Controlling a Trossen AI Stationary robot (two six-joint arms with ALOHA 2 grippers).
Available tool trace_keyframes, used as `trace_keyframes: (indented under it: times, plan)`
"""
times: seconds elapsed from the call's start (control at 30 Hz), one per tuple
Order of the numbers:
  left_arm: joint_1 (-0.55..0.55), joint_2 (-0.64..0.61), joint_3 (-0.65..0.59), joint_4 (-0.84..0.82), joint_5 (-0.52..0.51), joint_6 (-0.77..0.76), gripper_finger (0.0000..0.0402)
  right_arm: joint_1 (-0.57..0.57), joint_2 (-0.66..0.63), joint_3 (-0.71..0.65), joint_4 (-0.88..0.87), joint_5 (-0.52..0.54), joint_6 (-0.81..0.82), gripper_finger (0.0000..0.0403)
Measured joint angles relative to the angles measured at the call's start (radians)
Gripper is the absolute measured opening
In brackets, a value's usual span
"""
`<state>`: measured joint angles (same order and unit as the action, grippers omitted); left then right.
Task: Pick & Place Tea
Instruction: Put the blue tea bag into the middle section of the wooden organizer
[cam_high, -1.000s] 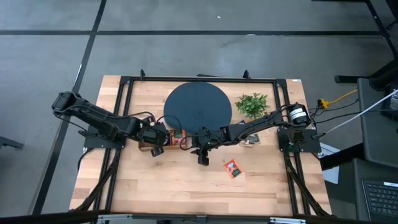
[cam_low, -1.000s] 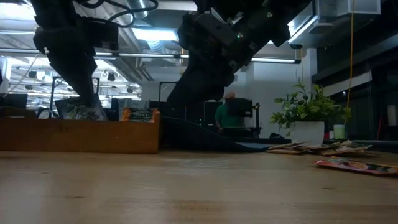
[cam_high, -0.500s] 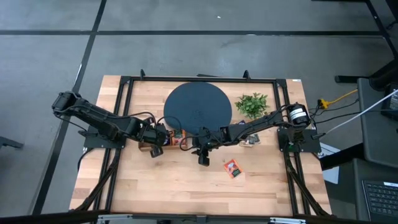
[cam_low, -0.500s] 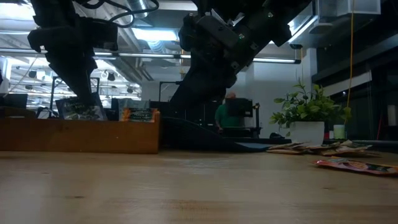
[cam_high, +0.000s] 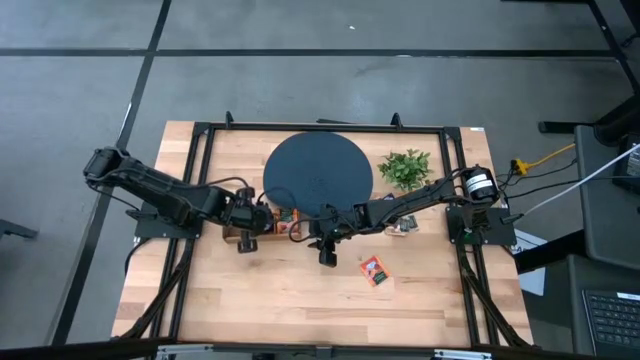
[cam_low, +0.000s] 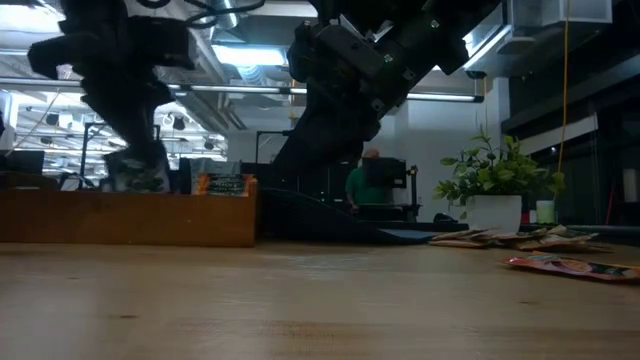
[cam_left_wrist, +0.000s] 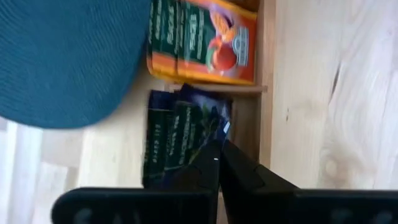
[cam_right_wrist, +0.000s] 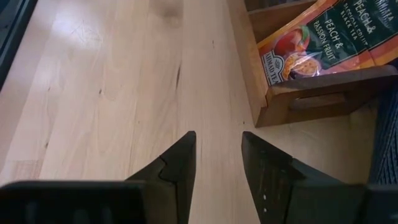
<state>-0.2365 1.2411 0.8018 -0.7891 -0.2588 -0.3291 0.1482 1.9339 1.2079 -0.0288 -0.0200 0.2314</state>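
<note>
A low wooden box on the table holds tea sachets: orange ones in one compartment and dark green ones in the compartment beside it. My left gripper is over the box, shut on a dark green sachet. My right gripper hangs open over bare table just right of the box, with nothing between its fingers. One orange sachet lies flat on the table nearer the front. Several more lie in a heap under the right arm. My left gripper pinches a dark green sachet by its edge between its two fingertips. It comes slanting down from the table's left. I cannot tell whether it has one sachet or more. The sachet is still in the box, its upper part showing above the wall.
A round dark disc lies on the table just behind the box. A small green plant in a white pot stands right of the disc. A black frame borders the table. Bare wood lies toward the near edge.
My left gripper has shut on the dark green sachet in the box and rolled about its own axis, staying in place. My right gripper has kept still.
</note>
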Motion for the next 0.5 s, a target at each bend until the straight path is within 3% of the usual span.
trace_keyframes:
  times: [0.5]
  plan:
    - [0.065, 0.01, 0.041, 0.0, 0.08, 0.108, 0.0002, 0.0, 0.0, 0.0, 0.001, 0.0, 0.0, 0.0131]
